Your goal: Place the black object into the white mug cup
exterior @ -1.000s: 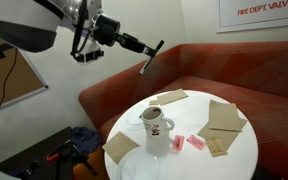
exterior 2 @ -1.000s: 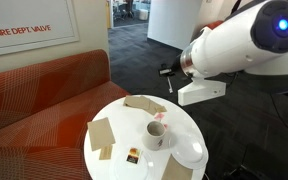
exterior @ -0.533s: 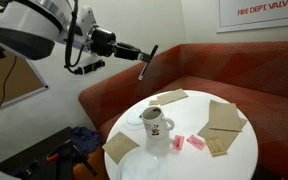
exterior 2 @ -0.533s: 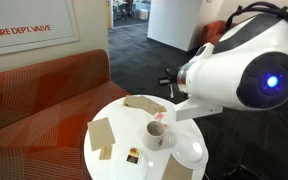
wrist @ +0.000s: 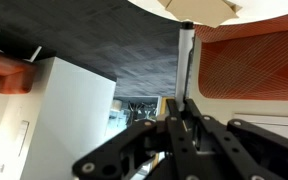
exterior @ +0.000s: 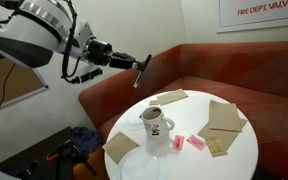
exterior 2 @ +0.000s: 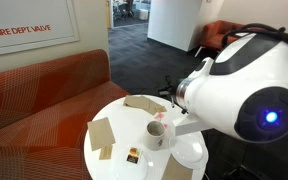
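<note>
The white mug (exterior: 156,127) with a dark red picture stands upright near the middle of the round white table (exterior: 239,155); it also shows in an exterior view (exterior 2: 158,134). My gripper (exterior: 138,63) is up in the air to the left of the table, in front of the red sofa, and is shut on the slim black stick (exterior: 143,69), which hangs tilted from the fingers. In the wrist view the stick (wrist: 186,62) runs straight out from between the closed fingers (wrist: 196,128) of the gripper (wrist: 182,108). The mug is well below and to the right of the gripper.
Brown napkins (exterior: 224,115) lie round the table, pink packets (exterior: 195,143) beside the mug, and a white plate (exterior: 139,166) at the front. A red sofa (exterior: 199,70) curves behind the table. My arm's large white body (exterior 2: 249,90) hides the right of one exterior view.
The arm has swung left and slightly down, carrying the black stick further from above the table toward the sofa's left end. The mug and the table things have not moved.
</note>
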`<action>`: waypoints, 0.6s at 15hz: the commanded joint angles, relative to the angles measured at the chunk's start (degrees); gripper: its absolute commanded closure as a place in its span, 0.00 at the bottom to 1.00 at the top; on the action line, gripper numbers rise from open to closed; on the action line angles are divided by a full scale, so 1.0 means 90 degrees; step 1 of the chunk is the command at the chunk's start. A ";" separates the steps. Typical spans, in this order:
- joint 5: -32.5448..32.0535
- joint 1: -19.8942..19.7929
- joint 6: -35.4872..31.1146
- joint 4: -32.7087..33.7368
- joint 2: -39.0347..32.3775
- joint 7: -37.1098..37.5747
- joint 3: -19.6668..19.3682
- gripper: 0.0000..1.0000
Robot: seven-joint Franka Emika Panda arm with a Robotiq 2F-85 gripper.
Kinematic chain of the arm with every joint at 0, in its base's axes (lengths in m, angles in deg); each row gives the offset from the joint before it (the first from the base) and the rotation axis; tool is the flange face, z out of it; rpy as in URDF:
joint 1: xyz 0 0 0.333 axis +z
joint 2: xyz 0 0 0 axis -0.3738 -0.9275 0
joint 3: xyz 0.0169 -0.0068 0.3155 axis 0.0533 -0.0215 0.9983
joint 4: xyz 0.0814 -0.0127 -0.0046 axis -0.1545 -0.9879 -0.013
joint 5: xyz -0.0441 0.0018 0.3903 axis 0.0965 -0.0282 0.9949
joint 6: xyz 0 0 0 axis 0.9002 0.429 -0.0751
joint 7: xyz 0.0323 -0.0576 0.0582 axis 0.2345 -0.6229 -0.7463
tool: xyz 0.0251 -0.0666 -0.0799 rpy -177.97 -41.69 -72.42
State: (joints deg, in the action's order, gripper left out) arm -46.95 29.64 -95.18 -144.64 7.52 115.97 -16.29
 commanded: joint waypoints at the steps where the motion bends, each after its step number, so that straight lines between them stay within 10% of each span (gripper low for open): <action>1: -0.0229 -0.0145 0.0454 -0.0036 -0.0175 0.0551 0.0313 0.97; 9: -0.0045 -0.0213 0.0435 -0.0007 -0.0288 0.0393 0.0443 0.88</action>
State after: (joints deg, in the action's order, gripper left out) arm -47.53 29.02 -91.25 -144.72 4.88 119.65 -13.63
